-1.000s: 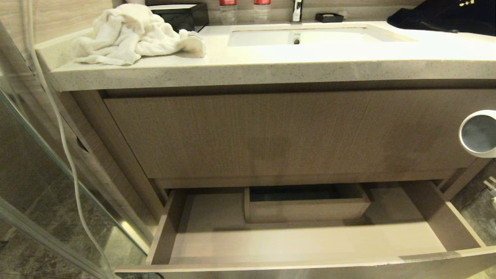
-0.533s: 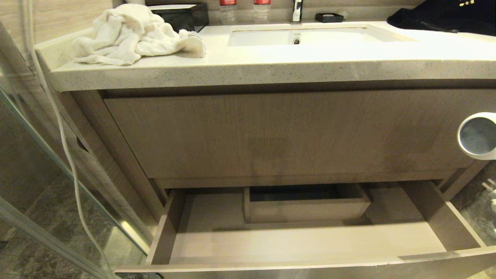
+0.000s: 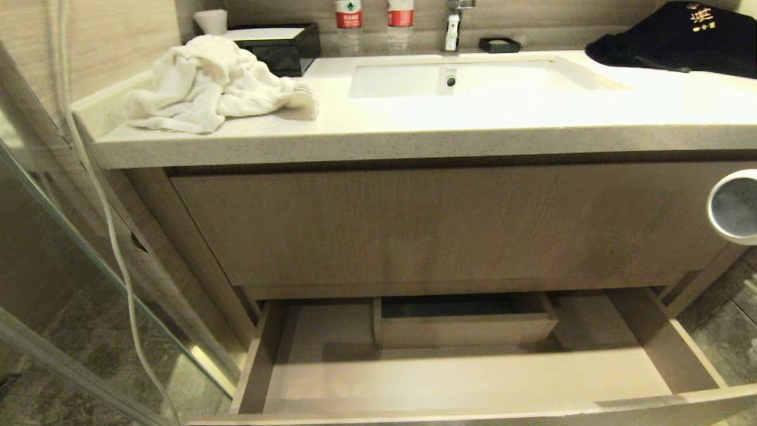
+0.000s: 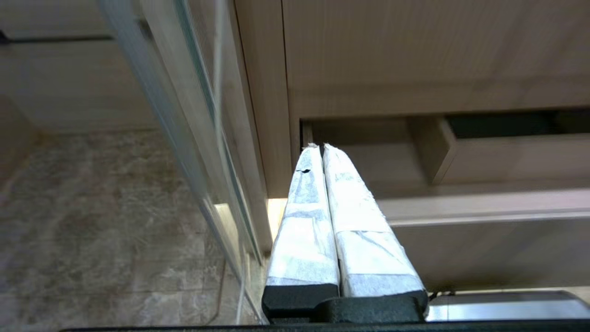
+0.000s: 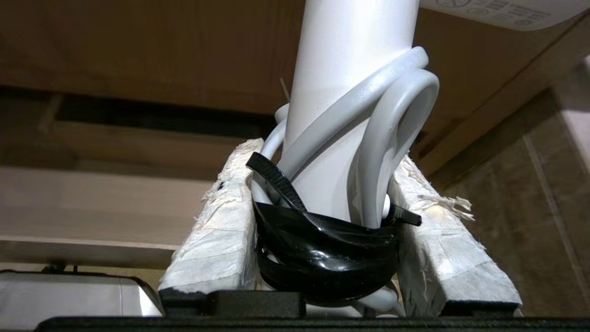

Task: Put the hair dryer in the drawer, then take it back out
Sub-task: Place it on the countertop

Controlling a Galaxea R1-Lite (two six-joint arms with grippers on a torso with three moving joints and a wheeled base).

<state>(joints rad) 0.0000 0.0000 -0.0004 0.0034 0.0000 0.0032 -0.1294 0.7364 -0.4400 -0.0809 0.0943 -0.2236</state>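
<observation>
Hair dryer [image 5: 341, 92] is clamped by its handle in the right gripper [image 5: 322, 230], held out to the right of the vanity, level with the upper wood-grain front [image 3: 437, 225] and above the drawer's right end. Padded fingers [image 5: 216, 240] squeeze the handle together with the bundled cord [image 5: 392, 133] and its black strap [image 5: 322, 249].

Handling, judged: rigid plastic shell, light to moderate weight, top-heavy since the fat barrel sits far from the grip. The smooth handle could slip or twist; the cord loops under the pads make the hold a bit squashy. The handle is the sensible grab point, closer to the barrel for less swing.

The drawer [image 3: 473, 378] stands pulled out, pale floor bare, with a small inner box [image 3: 467, 328] at the back.

Views: the head view gives only the barrel's round grey end [image 3: 735, 207] at the right edge, no gripper. The right wrist view shows the grip itself, plus what may be a printed label on the barrel, unclear. The left wrist view alone shows the left gripper [image 4: 322, 152], fingers pressed together with nothing between them, parked low by the drawer's left end near a glass panel [image 4: 184, 115].

Towel [image 3: 213, 83] and sink [image 3: 467, 77] sit on the counter, uninvolved.
</observation>
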